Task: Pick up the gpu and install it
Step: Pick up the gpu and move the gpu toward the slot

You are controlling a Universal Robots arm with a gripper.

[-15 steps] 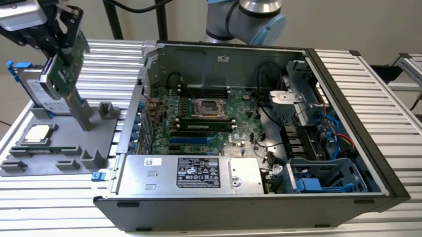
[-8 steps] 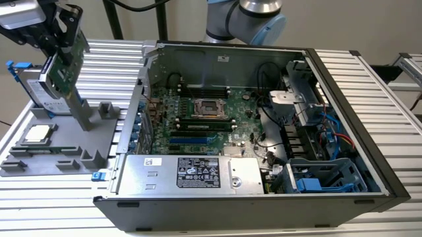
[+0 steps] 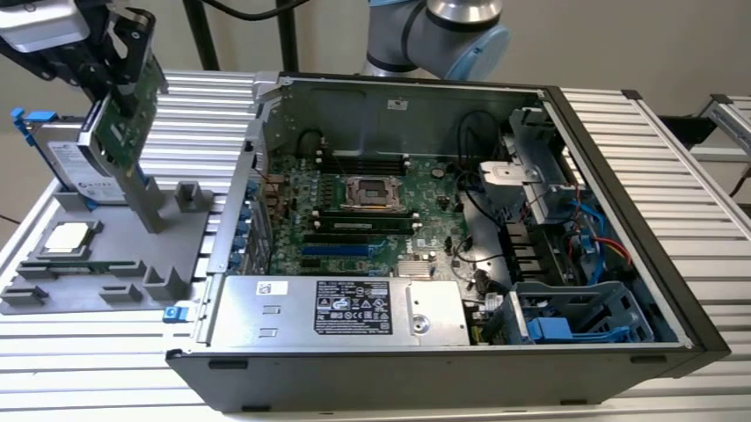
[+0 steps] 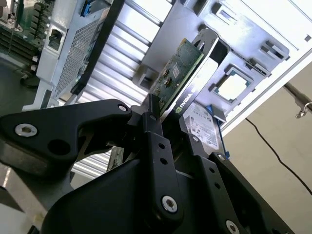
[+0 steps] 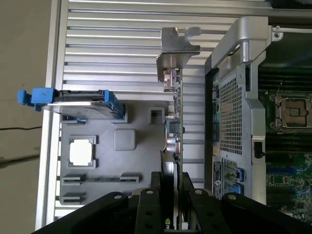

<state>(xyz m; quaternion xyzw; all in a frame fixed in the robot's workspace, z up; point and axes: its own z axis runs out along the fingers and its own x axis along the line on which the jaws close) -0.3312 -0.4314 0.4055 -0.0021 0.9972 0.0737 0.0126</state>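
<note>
While jaws grip one gpu (image 3: 122,110), tray (image 3: 115,265) holds one drive (image 3: 61,165), one CPU (image 3: 67,239).

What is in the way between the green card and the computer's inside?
The gripper holds the gpu over the gray tray. The metal case wall stands between it and the motherboard. Nothing visible blocks the way over that wall.

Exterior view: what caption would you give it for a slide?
The arm's pincer grips the gpu over the grey tray, beside the open computer case.
</note>
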